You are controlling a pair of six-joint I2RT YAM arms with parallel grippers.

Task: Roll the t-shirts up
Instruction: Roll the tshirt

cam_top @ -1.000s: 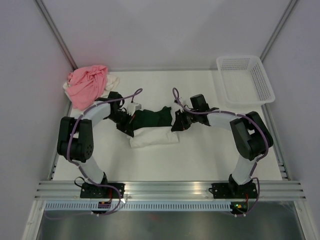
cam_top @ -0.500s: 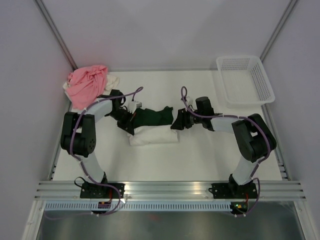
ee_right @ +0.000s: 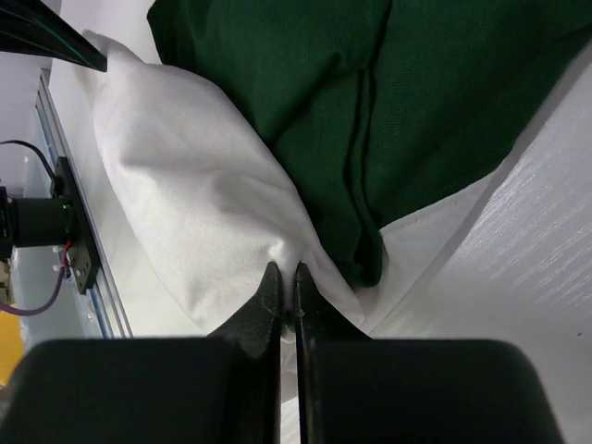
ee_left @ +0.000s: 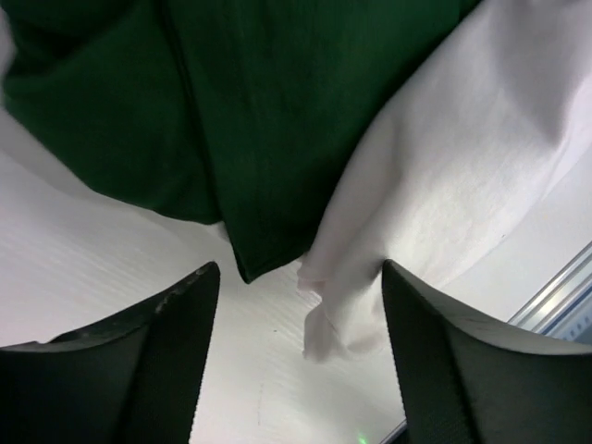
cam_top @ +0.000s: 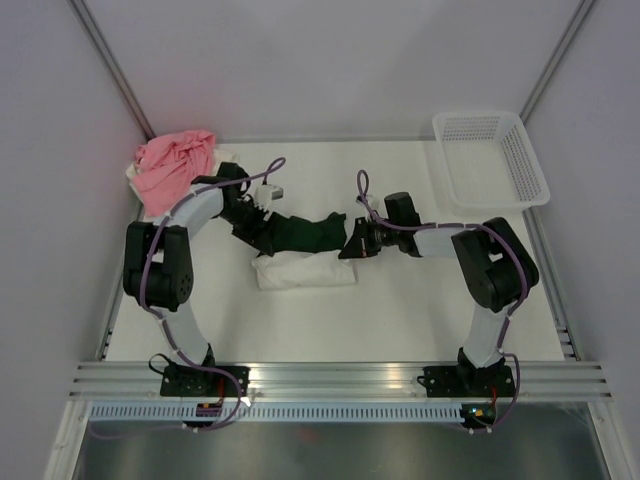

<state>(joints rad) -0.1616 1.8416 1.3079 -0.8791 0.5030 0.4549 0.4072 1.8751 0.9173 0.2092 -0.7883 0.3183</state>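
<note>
- While the right gripper (ee_right: 287, 273) is clenched on a puckered fold of the cream t-shirt (ee_right: 185, 185), the left gripper (ee_left: 298, 296) hangs released over the other end of the same cloth, grasping nothing.
- That cream shirt lies bunched into a long bar at the middle of the table (cam_top: 400, 310), between the two arms. The dark green t-shirt (ee_right: 370, 83) lies on the far side of it and overlaps its far edge.
- The pink t-shirt (cam_top: 172, 168) sits in a heap in the far left corner, well apart from both claws. The basket (cam_top: 528, 165) stands in the far right corner.
- I judge the step in hand to be taking hold of the cream shirt at both ends, either to free it from the green one or to work on its roll. Which of the two it is, the views do not settle.
- One end looks secured; the left end is not yet held.
- In the left wrist view a loose cream corner lies on the table between the spread fingers, with the green hem just beside it.
- The next move calls for the left claw to come down onto that cream corner alone and close.
- Catching the green hem along with it would drag both shirts together, so the fingers should close on the cream side of the overlap.
</note>
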